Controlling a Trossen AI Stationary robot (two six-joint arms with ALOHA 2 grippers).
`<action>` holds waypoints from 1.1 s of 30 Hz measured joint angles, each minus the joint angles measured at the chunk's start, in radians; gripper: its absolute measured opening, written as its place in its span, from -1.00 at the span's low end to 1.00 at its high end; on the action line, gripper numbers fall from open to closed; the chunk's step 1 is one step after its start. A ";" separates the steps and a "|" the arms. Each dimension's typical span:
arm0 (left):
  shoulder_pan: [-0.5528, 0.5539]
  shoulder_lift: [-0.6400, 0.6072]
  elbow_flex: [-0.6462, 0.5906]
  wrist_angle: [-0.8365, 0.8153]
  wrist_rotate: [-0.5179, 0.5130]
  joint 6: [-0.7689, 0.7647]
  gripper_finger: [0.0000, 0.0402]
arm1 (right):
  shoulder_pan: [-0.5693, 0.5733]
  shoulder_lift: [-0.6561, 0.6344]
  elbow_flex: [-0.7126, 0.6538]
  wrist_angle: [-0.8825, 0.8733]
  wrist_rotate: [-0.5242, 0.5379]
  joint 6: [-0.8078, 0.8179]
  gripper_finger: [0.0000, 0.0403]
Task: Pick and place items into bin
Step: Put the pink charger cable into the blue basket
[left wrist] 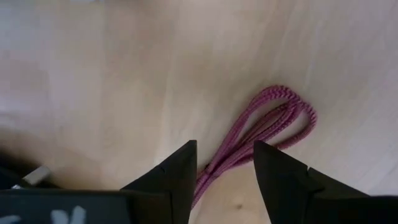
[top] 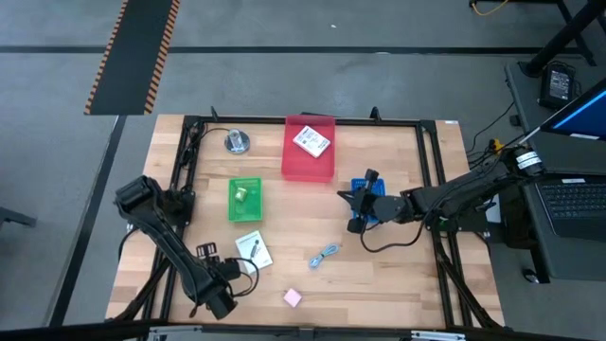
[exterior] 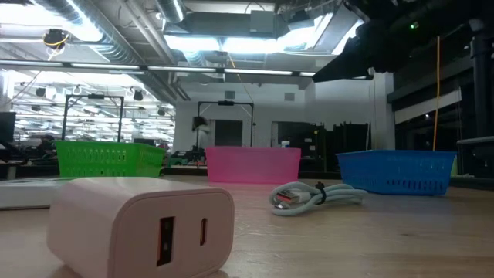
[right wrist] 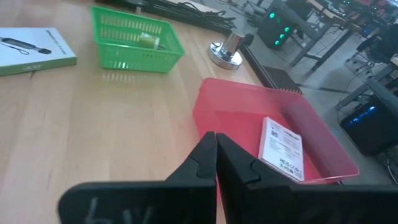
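My left gripper (left wrist: 224, 171) is low over the table's near left corner, fingers (left wrist: 176, 177) parted, straddling a maroon cable (left wrist: 267, 124) that lies coiled on the wood; no grip on it, cable rests on the table (top: 379, 275). My right gripper (right wrist: 216, 163) is clenched, nothing between the fingers, hovering near the blue bin (top: 365, 189) at centre-right.

Item positions:
- White card (top: 311, 141): inside red bin (top: 309, 169).
- 2nd white card (top: 253, 250): flat on table, just beside left gripper.
- Blue cable (top: 325, 254): loose, mid-table.
- Pink cube (top: 293, 297): near front edge.
- Green bin (top: 245, 201): holds a small item.
- Silver disc (top: 237, 142): back left.
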 joint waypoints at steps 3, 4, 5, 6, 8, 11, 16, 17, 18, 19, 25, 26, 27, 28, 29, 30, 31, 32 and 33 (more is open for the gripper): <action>0.000 0.021 0.000 0.019 -0.001 0.008 -0.25 | 0.000 0.000 0.000 0.000 0.000 0.001 -1.00; 0.000 0.027 0.000 0.017 -0.001 0.010 -0.25 | 0.000 0.000 0.000 0.000 0.000 0.001 -1.00; 0.000 0.034 0.000 0.018 0.000 0.016 -0.26 | 0.000 0.000 0.000 0.000 0.000 0.001 -1.00; 0.000 0.041 0.000 0.019 -0.001 0.021 -0.26 | 0.000 0.000 0.000 0.000 0.000 0.002 -1.00; 0.000 0.055 0.000 0.023 -0.001 0.033 -0.27 | 0.000 0.000 0.000 0.000 0.000 0.002 -1.00; 0.001 0.073 0.004 0.027 -0.002 0.039 -0.28 | 0.001 0.000 0.000 0.000 -0.001 0.003 -1.00; 0.002 0.088 0.003 0.028 -0.001 0.047 -0.30 | 0.002 0.000 0.000 0.000 -0.005 0.004 -1.00; 0.002 0.088 0.003 0.032 -0.001 0.053 -0.32 | 0.002 0.000 0.000 0.000 -0.016 0.003 -1.00; 0.002 0.088 0.003 0.038 0.000 0.059 -0.35 | 0.002 0.000 0.000 0.000 -0.028 0.003 -1.00; 0.002 0.087 0.002 0.043 0.001 0.071 -0.39 | 0.002 0.000 0.000 0.000 -0.039 0.002 -1.00; 0.003 0.089 0.002 0.070 0.018 0.109 -0.85 | 0.002 0.000 0.000 0.001 -0.053 0.001 -1.00; 0.003 0.089 0.002 0.072 0.021 0.119 -0.92 | 0.002 0.000 0.000 0.001 -0.053 0.001 -1.00; 0.003 0.089 0.001 0.072 0.025 0.127 -0.95 | 0.002 0.000 0.000 0.001 -0.053 0.001 -1.00; 0.003 0.089 0.001 0.073 0.029 0.137 -0.96 | 0.002 0.000 0.000 0.001 -0.053 0.001 -1.00; 0.004 0.089 0.001 0.072 0.032 0.144 -0.97 | 0.002 0.000 0.000 0.001 -0.053 0.001 -1.00; 0.004 0.090 0.001 0.072 0.032 0.151 -0.97 | 0.002 0.000 0.000 0.001 -0.053 0.001 -1.00; 0.003 0.090 0.001 0.073 0.032 0.160 -0.97 | 0.002 0.000 0.000 0.001 -0.053 0.001 -1.00; 0.003 0.090 0.001 0.072 0.032 0.165 -0.97 | 0.002 0.000 0.000 0.001 -0.053 0.001 -1.00; 0.004 0.090 0.001 0.072 0.032 0.166 -0.97 | 0.002 0.000 0.000 0.001 -0.053 0.001 -1.00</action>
